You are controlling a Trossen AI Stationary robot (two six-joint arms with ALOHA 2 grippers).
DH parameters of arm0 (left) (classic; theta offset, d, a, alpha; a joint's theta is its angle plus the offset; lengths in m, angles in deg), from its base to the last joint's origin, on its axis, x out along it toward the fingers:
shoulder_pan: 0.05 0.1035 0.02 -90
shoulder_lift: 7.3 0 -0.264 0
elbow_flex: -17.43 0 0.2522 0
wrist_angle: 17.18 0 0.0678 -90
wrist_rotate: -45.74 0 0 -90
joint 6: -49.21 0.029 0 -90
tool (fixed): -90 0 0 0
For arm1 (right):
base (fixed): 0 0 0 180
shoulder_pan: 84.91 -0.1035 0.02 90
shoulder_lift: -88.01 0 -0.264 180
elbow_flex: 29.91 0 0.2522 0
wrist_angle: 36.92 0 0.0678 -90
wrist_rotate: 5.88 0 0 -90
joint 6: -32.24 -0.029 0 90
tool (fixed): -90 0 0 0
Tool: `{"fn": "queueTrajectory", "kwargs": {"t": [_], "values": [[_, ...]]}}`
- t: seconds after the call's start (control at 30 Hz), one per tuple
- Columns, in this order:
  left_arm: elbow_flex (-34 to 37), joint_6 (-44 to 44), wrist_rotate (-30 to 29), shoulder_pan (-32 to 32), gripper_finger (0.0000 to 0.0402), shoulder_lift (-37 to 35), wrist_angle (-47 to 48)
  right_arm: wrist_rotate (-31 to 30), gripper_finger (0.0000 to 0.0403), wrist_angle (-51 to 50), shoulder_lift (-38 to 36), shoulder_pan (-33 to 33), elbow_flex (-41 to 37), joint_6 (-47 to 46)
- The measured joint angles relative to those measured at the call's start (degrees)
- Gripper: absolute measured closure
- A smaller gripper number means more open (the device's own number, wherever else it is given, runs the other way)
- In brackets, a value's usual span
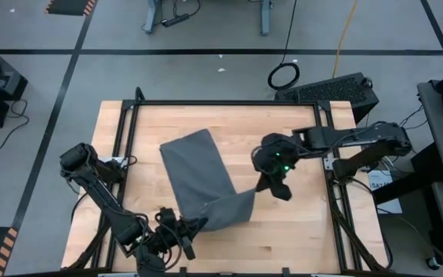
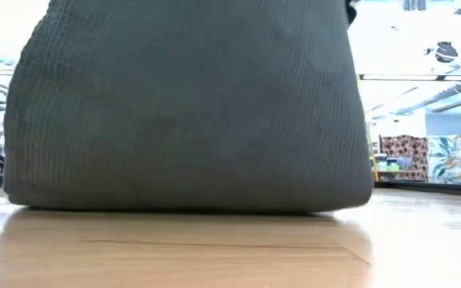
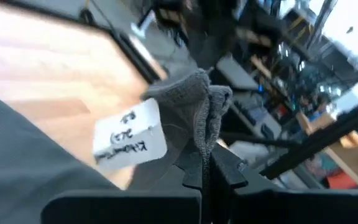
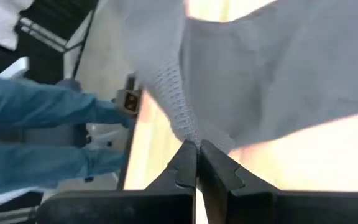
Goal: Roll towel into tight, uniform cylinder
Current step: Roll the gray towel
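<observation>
The dark grey towel lies slantwise on the wooden table. Its far part rests flat and its near end is raised between my two grippers. In the low view the towel fills most of the picture, its lower fold resting on the table, and hides both grippers. My left gripper is shut on the near left corner, next to a white tag. My right gripper is shut on the near right corner. My left gripper pinches a bunched corner of the towel between its two fingers, right beside the white tag. The fingers come nearly level from the table's near left side. The corner is lifted clear of the wood. My right gripper pinches the towel's near right corner between its two fingers, on the hemmed edge. The fingers slant down from the table's right side. The cloth spreads away from the fingers toward the left gripper, raised off the table.
A black metal frame runs along the table's far and side edges. Bare wood lies right of the towel and along the near edge. A person in blue shows past the table's edge in the right wrist view. A cable coil and a black case lie on the floor behind.
</observation>
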Motion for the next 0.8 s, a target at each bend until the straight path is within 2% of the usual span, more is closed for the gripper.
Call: {"fn": "queueTrajectory", "kwargs": {"t": [0.13, 0.2, 0.3, 0.5, 0.63, 0.8], "values": [[0.0, 0.1, 9.4, 3.3, 0.04, 0.0, -0.4, 0.9, 0.0402, 0.0, 0.1, 2.9, 0.0, 0.0], [0.0, 1.5, 12.3, 5.2, 0.04, 0.0, -0.8, 2.2, 0.0402, -1.0, -0.8, 3.8, 0.0, 0.1], [0.0, 7.5, 16.0, 7.7, 0.04, -0.7, -0.6, 2.9, 0.0402, -2.2, -2.7, 4.2, 0.0, -0.3], [0.0, 18.9, 28.8, 13.7, 0.04, -3.7, 0.0, 1.4, 0.0402, -7.2, -6.5, 4.1, 0.0, -1.6], [0.0, 25.0, 32.4, 17.1, 0.0396, -5.0, 1.0, -2.0, 0.0402, -8.9, -8.7, 4.4, 0.0, -4.0], [-0.1, 28.4, 31.0, 17.4, 0.0394, -6.3, 1.9, -6.0, 0.0402, -10.3, -10.9, 5.1, 0.0, -5.5]]}}
